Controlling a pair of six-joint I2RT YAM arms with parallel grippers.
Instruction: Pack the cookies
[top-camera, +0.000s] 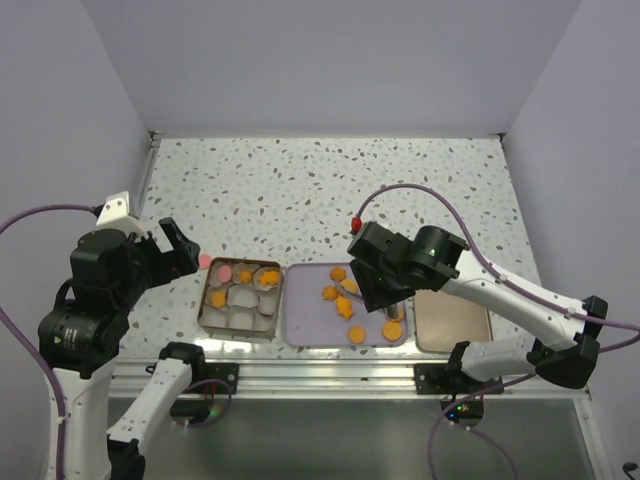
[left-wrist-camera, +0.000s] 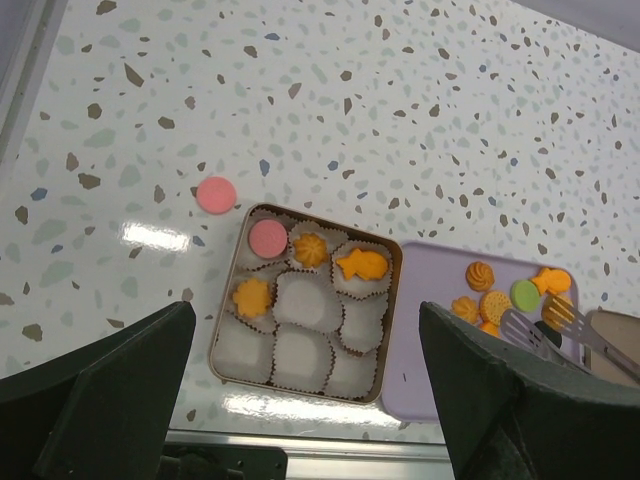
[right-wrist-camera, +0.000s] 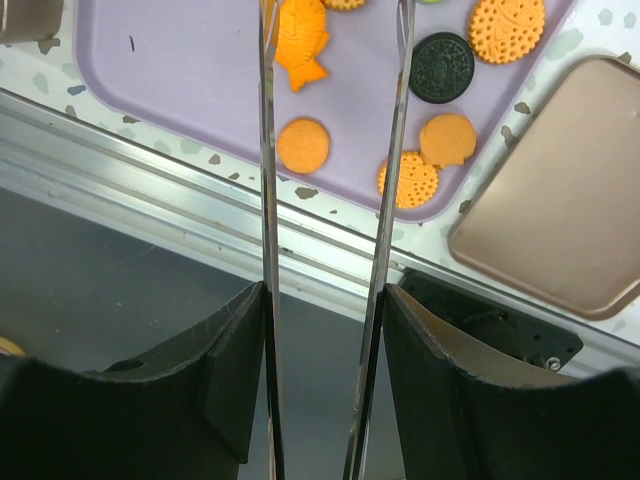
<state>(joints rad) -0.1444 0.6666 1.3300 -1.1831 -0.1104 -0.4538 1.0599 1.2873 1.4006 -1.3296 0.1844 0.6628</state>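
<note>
Over purple tray (top-camera: 310, 325): holds right pincer (right-wrist-camera: 333, 120) open, empty, above loose cookies (right-wrist-camera: 303, 145) for picking; parks left pincer (left-wrist-camera: 310, 400) wide open near box (left-wrist-camera: 398, 300), likely waiting.

Your left gripper (left-wrist-camera: 307, 315) has chunky black fingers (left-wrist-camera: 110, 400), the right gripper (right-wrist-camera: 333, 20) thin steel ones; white arm links (top-camera: 500, 295), purple cables (top-camera: 420, 190)

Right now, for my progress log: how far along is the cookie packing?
Done: four cookies sit in white paper cups in the brown square tin. In hand: nothing; the right gripper, tongs open, hovers over the lavender tray. Left: the tray's orange, green and black cookies, plus a pink disc loose on the speckled table.
</note>
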